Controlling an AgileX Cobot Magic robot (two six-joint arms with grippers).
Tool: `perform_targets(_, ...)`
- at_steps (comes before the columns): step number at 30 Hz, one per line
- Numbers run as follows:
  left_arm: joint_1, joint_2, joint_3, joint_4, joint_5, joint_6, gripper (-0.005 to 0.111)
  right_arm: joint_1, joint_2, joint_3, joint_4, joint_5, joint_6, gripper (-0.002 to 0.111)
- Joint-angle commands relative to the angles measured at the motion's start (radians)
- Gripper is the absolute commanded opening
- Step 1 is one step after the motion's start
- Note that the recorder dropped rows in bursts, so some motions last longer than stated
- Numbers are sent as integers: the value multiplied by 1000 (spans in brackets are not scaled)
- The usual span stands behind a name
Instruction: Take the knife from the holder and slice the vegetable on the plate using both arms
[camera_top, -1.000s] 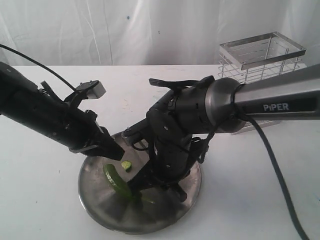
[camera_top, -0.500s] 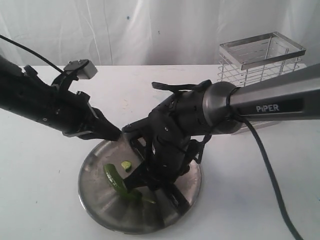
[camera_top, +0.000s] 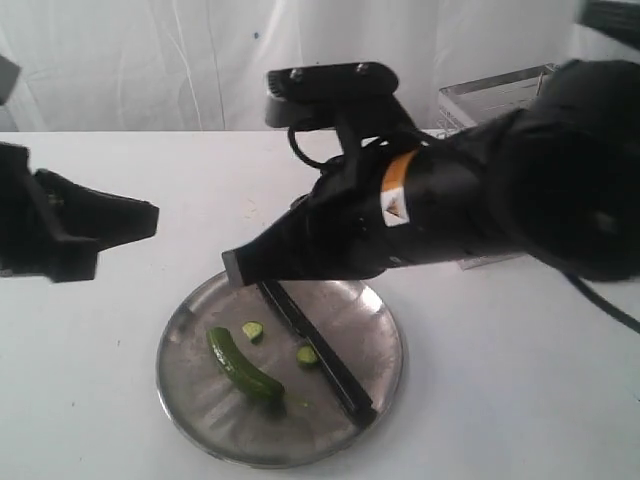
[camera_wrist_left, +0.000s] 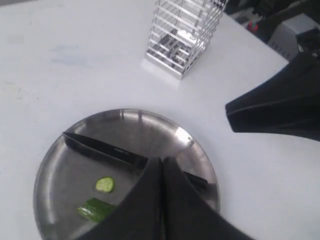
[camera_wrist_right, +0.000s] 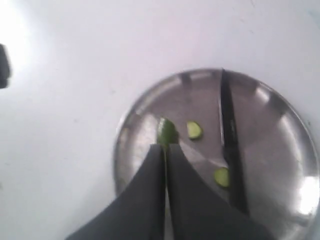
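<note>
Exterior view: left gripper (camera_top: 125, 220) hangs off beside the plate (camera_top: 190, 410), fingers pressed together, empty. Vegetable (camera_top: 243, 366) lies on the plate, two cut slices (camera_top: 253, 330) near it. Knife (camera_top: 315, 350) rests across the plate, below the right gripper (camera_top: 235, 268), clamped shut, empty.

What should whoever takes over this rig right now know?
Left tool: shut, empty, raised off the plate.
Right tool: shut, empty, raised above the plate.
Knife: out of the holder, lying flat across the plate.
Vegetable: on the plate beside the blade, with two cut slices near it.
Done: knife fetched, slices cut.
Left: more slicing only if wanted; most of the vegetable is whole.
</note>
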Motion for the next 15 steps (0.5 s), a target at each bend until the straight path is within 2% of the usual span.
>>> perform_targets(1, 0, -203, 80, -48, -3, -12, 0, 81, -203, 156, 3, -211, 45, 0)
perform_targets(4, 0, -312, 105, -48, 37, -12, 0, 118, -328, 227, 5, -271, 65, 0)
perform_targets(8, 0, -425, 115, -48, 177, -5, 0, 138, -481, 290, 24, -256, 65, 0)
perform_targets(11, 0, -443, 115, -48, 214, -5, 0, 138, -555, 292, 24, -166, 65, 0)
perform_targets(15, 0, -443, 115, -48, 220, -5, 0, 138, -607, 292, 24, -147, 65, 0)
